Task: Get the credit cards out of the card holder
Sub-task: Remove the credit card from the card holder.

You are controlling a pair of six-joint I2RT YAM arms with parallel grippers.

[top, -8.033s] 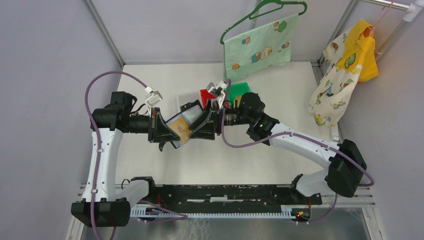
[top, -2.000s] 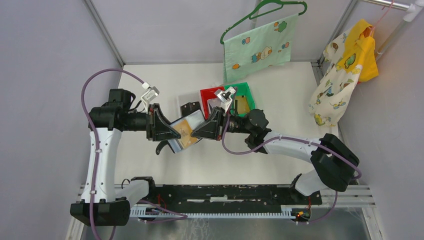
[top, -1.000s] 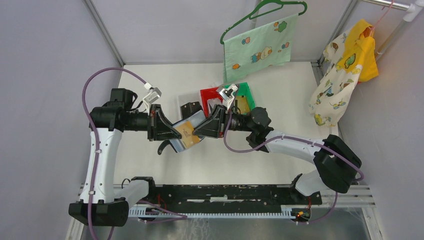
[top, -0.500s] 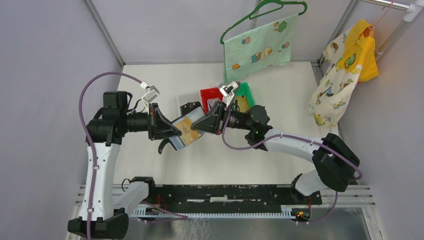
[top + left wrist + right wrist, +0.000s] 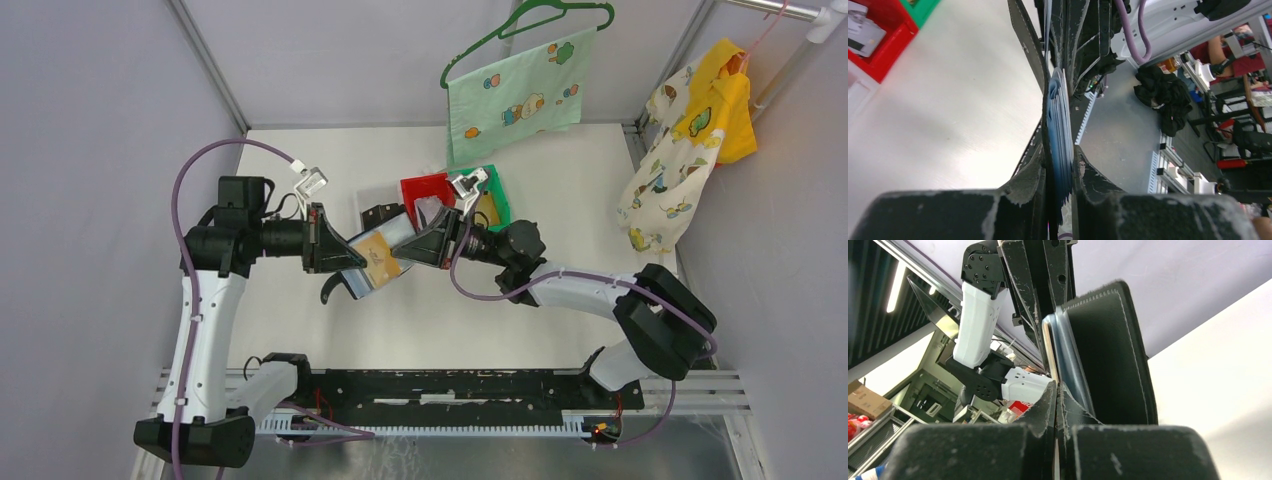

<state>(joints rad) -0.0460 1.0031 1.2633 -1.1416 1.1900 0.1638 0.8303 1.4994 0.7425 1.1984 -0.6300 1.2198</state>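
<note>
Top external view showed bare white worktop (image 5: 330, 170) toward the left and near edges, with a red plastic bin (image 5: 420, 187) and a green plastic bin (image 5: 497, 190) crowding the far side. Above the middle, the left fingers (image 5: 340, 262) clamped the black folding card holder (image 5: 362, 283), which hung open showing its grey-blue lining. The right fingers (image 5: 415, 248), pressed together, pinched its tan-gold card (image 5: 380, 262). A second earlier they had stood parted.

Open tabletop (image 5: 450, 320) below and nearward of both sets of jaws, card holder (image 5: 360, 278) bridging the gap between them, red bin (image 5: 422, 187) and green bin (image 5: 498, 195) close behind the jaws of the right gripper (image 5: 405, 250), hanging printed cloth (image 5: 515, 95) farther back.
</note>
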